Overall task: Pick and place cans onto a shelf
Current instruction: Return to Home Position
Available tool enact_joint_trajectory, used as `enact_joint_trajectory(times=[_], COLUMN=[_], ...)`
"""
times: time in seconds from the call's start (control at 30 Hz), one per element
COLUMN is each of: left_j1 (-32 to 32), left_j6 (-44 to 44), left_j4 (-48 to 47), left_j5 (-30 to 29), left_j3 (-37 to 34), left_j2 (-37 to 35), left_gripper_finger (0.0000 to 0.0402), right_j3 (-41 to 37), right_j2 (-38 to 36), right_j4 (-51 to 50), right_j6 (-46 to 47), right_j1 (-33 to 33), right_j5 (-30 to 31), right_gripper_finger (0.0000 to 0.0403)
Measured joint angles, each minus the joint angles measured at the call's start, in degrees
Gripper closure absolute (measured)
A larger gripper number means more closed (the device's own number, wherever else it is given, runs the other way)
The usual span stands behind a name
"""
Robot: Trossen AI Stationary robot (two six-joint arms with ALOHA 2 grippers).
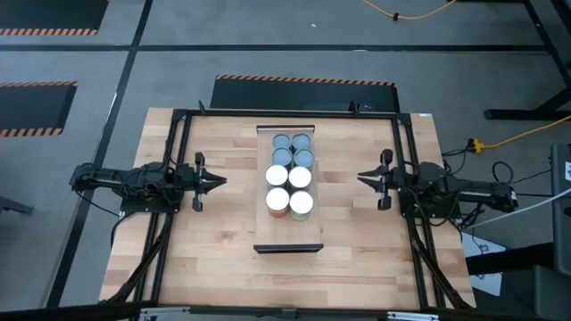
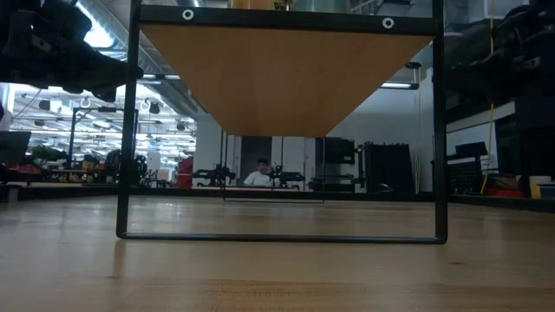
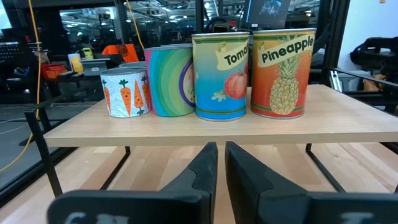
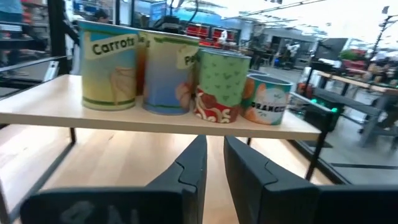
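Standing in two rows, the cans (image 1: 290,175) fill the far part of the shelf (image 1: 288,234); left gripper (image 1: 221,182) and right gripper (image 1: 361,178) flank it, both only slightly open, empty

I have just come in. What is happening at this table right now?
Nothing is being handled at this moment. The cans stand together in two rows on the shelf, at the middle of the table. The left gripper and the right gripper hold nothing; each waits at its own side, pointing toward the shelf.
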Motion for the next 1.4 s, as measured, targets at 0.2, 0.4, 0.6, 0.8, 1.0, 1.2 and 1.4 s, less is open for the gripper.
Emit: enact_joint_trajectory(times=[0.2, 0.4, 0.6, 0.8, 1.0, 1.2, 1.4], left_j1=[0.0, 0.0, 0.0, 0.0, 0.0, 0.0, 0.0], left_j6=[0.0, 0.0, 0.01, 0.0, 0.0, 0.0, 0.01], left_j4=[0.0, 0.0, 0.01, 0.0, 0.01, 0.0, 0.0], left_j5=[0.0, 0.0, 0.0, 0.0, 0.0, 0.0, 0.0], left_j3=[0.0, 0.0, 0.0, 0.0, 0.0, 0.0, 0.0], left_j2=[0.02, 0.0, 0.0, 0.0, 0.01, 0.0, 0.0], left_gripper_finger=[0.0387, 0.0395, 0.0401, 0.0389, 0.0377, 0.037, 0.0377], right_j3=[0.0, 0.0, 0.0, 0.0, 0.0, 0.0, 0.0], right_j2=[0.0, 0.0, 0.0, 0.0, 0.0, 0.0, 0.0], right_j4=[-0.64, -0.62, -0.6, -0.59, -0.58, -0.55, -0.55], right_j6=[0.11, 0.35, 0.29, 0.22, 0.18, 0.18, 0.16], right_j1=[-1.96, -2.44, -2.44, -2.44, -2.44, -2.44, -2.44], right_j5=[-3.6, -3.62, -3.6, -3.6, -3.6, -3.58, -3.58], right_gripper_finger=[0.0342, 0.0342, 0.0342, 0.0342, 0.0342, 0.0342, 0.0342])
